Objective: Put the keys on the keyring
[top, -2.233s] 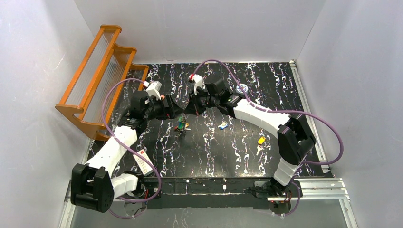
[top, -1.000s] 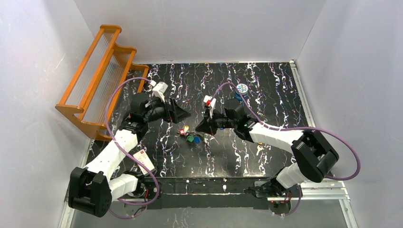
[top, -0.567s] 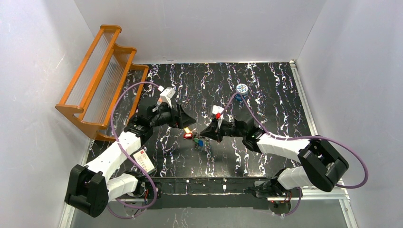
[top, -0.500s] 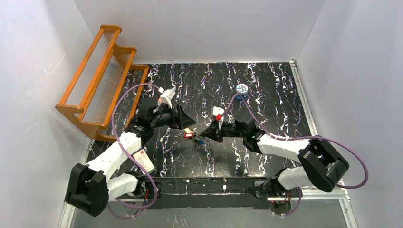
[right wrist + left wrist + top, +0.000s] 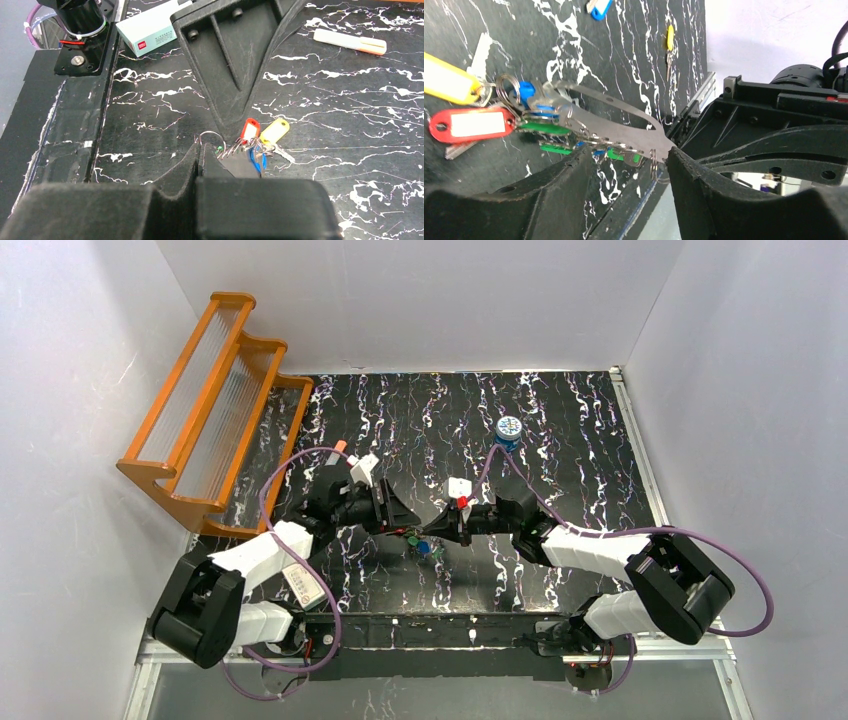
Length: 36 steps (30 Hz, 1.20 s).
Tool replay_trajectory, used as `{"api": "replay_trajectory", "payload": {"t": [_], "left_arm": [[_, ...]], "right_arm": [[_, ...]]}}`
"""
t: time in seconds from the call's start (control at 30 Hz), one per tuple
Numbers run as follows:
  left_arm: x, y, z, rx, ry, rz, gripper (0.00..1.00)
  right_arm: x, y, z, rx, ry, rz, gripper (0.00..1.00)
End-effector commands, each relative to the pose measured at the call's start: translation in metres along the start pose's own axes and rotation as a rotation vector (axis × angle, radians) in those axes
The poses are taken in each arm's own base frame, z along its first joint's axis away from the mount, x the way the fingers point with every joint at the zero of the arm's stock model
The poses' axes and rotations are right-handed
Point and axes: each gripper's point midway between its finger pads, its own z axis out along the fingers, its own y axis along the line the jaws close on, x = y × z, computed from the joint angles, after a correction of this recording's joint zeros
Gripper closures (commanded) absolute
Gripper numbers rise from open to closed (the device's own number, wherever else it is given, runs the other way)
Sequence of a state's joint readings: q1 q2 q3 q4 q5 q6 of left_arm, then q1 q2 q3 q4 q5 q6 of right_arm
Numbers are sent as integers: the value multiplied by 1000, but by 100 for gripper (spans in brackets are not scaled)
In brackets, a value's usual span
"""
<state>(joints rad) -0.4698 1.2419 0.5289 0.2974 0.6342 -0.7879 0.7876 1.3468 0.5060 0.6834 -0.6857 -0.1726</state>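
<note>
1. The left claw (image 5: 626,155) has its jaws apart, one on each side of the near tip of the keyring (image 5: 616,127). We see no clamp on it yet.
2. The right claw (image 5: 200,157) has its jaws pressed together. From the left wrist view, it seems to pinch that same tip.
3. The green and blue keys (image 5: 546,127) already hang on the band just ahead of the left claw. The red-tagged key (image 5: 469,124) and yellow-tagged key (image 5: 446,80) lie at its far end. A blue key (image 5: 599,9) and a yellow key (image 5: 670,37) lie loose, well beyond.
4. We judge this a handover of the ring, freeing the right claw to fetch a loose key. Next, the left jaws must close on the thin band, clear of the key heads, before the right lets go.
5. A second ago the left claw stood close beside the bunch, jaws wider. It has since come in to meet the right.
</note>
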Motion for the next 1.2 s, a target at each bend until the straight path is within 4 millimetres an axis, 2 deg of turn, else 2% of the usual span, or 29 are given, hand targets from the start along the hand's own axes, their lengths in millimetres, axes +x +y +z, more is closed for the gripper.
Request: {"api": "replay_trajectory", "payload": {"t": [0.0,0.1,0.27,0.57,0.8,1.03,1.17], "left_arm": [[14,-12,0,73,37,-115,46],[16,-16,0,90,34,-130,49],[17,-18,3,99,40,-140,63],[16,-21,6,115,46,-137,79],[12,-26,6,123,36,-134,91],[7,-33,5,133,38,-134,100],[6,-35,4,119,50,-126,100]], "right_arm": [[-14,-2,1,-15,-48,-82,99],[-14,0,2,-24,-49,-83,99],[-15,0,2,-30,-54,-87,99],[-15,1,1,-31,-48,-96,99],[-8,3,-1,-41,-22,-91,99],[-3,4,-1,-52,3,-102,99],[-1,2,0,-61,36,-113,99]]}}
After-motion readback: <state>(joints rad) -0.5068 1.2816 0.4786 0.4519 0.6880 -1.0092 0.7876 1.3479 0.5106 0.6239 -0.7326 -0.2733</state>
